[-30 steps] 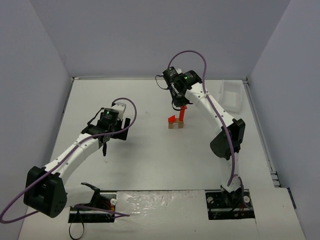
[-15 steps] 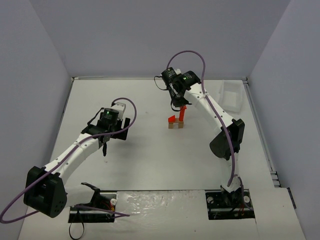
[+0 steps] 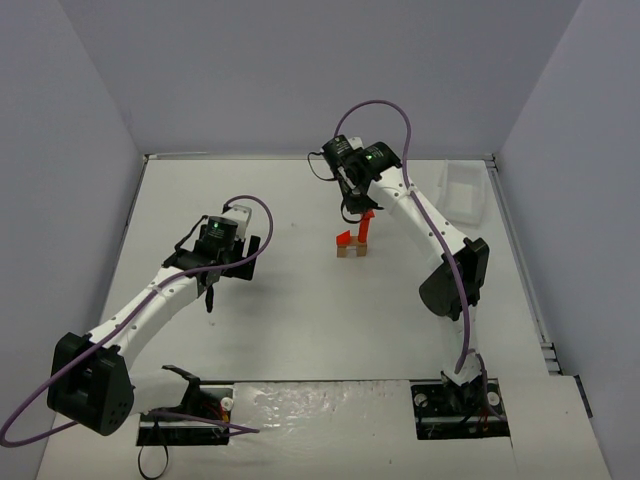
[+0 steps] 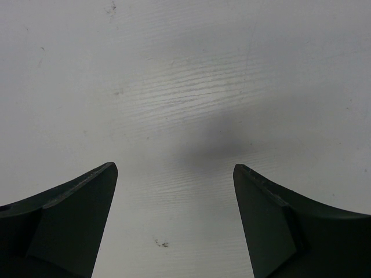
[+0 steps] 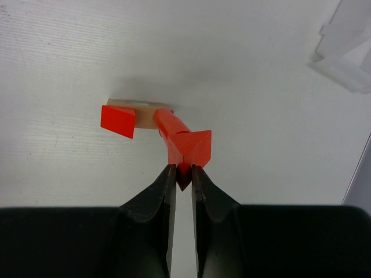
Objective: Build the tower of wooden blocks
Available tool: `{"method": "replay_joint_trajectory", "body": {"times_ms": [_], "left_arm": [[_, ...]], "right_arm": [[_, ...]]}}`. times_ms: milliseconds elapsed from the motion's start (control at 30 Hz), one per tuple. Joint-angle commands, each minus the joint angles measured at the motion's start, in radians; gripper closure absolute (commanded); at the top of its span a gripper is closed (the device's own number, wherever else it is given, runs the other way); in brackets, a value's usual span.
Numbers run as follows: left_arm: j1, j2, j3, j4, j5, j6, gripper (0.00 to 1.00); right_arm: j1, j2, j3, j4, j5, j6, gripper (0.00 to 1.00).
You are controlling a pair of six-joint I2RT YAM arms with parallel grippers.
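Clearly the left hand (image 4: 174, 174) plays no part in the coming move. It hangs over bare table (image 3: 300, 330) with its fingers spread wide and nothing between them, well apart from the blocks and to their left.

The wood block tower (image 3: 353, 241) stands near the middle of the table. At its foot a tan block (image 5: 145, 114) lies flat. A small red wedge (image 5: 118, 120) rests on the block's left end. From its right end a red column (image 5: 166, 128) rises, with its long axis upright and pointing up toward the wrist camera.

Directly above the tower is the right hand (image 5: 182, 174), by far the nearer of the two. Its fingers are pinched shut on the upper tip of a second red wedge (image 5: 194, 148). That wedge meets the top of the column in the wrist view. Whether it is fully seated or only touching I cannot tell.

What counts is that wedge, column and hand line up on one vertical axis. By my judgement, any release should go straight up, with no sideways pull on the slender column.

Off to the right, a white tray (image 3: 462, 190) lies near the table's edge.
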Motion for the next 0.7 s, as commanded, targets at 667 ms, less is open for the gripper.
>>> {"method": "replay_joint_trajectory", "body": {"times_ms": [667], "left_arm": [[0.004, -0.021, 0.021, 0.029, -0.010, -0.018, 0.22]], "right_arm": [[0.016, -0.033, -0.012, -0.012, 0.048, 0.023, 1.00]]}}
